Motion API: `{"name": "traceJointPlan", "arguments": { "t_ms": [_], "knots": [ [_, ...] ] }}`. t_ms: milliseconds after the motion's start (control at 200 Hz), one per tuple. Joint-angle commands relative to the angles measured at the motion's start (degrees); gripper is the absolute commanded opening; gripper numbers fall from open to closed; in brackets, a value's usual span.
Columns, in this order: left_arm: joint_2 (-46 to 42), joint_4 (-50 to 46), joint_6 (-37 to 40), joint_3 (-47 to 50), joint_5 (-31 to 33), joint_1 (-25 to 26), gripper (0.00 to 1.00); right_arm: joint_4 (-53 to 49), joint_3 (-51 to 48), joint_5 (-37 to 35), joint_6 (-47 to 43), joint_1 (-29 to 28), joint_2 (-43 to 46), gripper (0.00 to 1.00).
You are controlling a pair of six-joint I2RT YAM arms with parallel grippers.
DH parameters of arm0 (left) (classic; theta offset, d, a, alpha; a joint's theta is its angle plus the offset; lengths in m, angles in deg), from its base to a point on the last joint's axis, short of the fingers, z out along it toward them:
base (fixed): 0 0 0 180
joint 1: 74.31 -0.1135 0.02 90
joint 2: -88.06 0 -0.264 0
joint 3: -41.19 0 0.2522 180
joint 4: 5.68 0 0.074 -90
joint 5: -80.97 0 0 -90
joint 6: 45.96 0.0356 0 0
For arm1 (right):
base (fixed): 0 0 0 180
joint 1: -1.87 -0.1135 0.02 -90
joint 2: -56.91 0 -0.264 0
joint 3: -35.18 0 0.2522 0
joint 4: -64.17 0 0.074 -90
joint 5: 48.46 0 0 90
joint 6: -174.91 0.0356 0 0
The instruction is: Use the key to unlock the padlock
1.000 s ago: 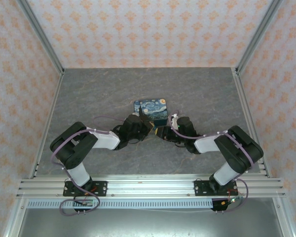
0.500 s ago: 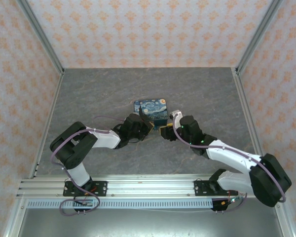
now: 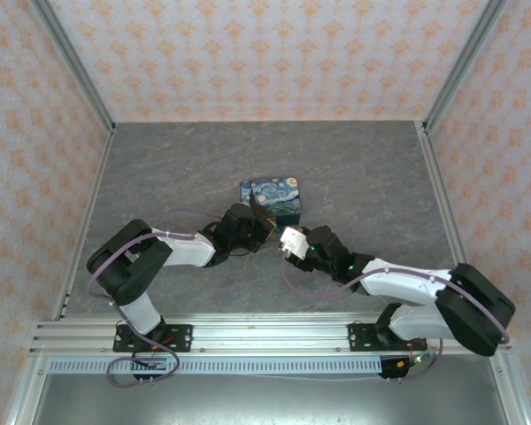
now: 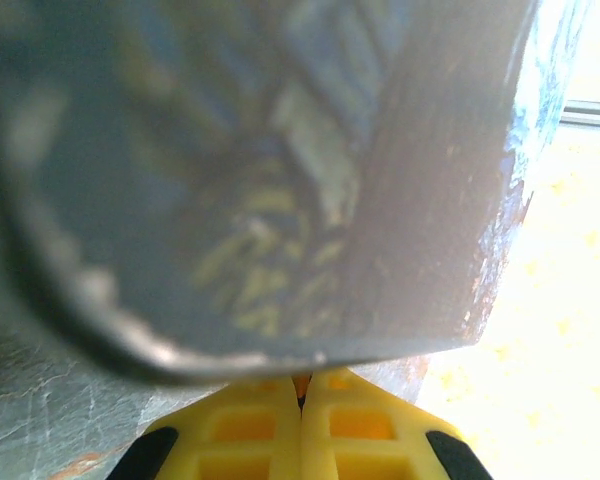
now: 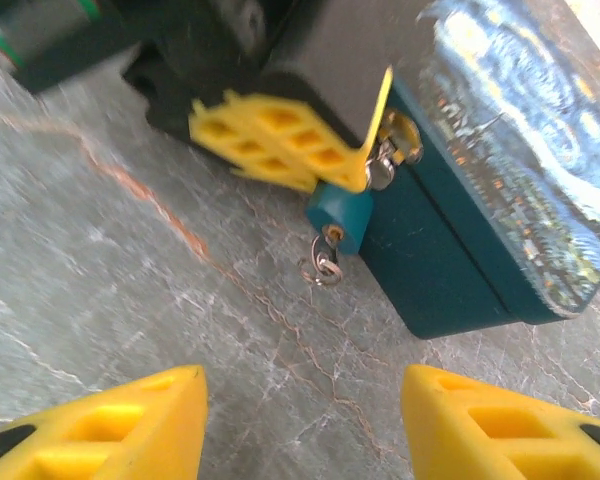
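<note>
The small teal padlock [image 5: 340, 214] hangs at the front of the starry-night tin [image 5: 500, 190], its silver shackle up by the latch. The key [image 5: 325, 258], with a wire ring, sticks out of its underside. My left gripper [image 5: 372, 150] is shut, its yellow fingertips pinched together at the shackle on top of the padlock. From its own wrist camera, the left gripper [image 4: 302, 400] shows shut tight under the blurred tin [image 4: 280, 170]. My right gripper [image 5: 300, 425] is open and empty, a short way in front of the key. From above, the left gripper [image 3: 267, 227] and right gripper [image 3: 285, 240] meet at the tin [image 3: 272, 198].
Grey marbled tabletop [image 3: 177, 168] stretches around the tin. Aluminium frame posts and patterned walls [image 3: 265, 53] close the cell on three sides. The right arm's forearm [image 3: 398, 282] lies low across the near right of the table.
The right gripper has let go at the key, opened and drawn back toward the near side, its arm stretching low. The left gripper has stayed at the padlock.
</note>
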Motion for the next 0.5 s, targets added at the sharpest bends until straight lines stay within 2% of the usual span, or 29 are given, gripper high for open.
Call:
{"name": "traceJointPlan", "arguments": {
  "t_ms": [0,205,495],
  "knots": [
    [-1.9,-2.7,-0.5,-1.4,-0.9,0.0,0.00,7.3,0.3,-5.3,-7.0,-1.0,-4.1,0.53],
    [-2.2,-3.6,-0.3,-1.7,-0.9,0.0,0.00,12.8,1.7,-6.9,-7.3,-2.2,-9.6,0.50],
    [-2.2,-4.0,-0.3,-1.7,-1.2,0.0,0.00,15.4,3.7,-6.2,-5.3,-2.2,-13.3,0.41]
  ]
}}
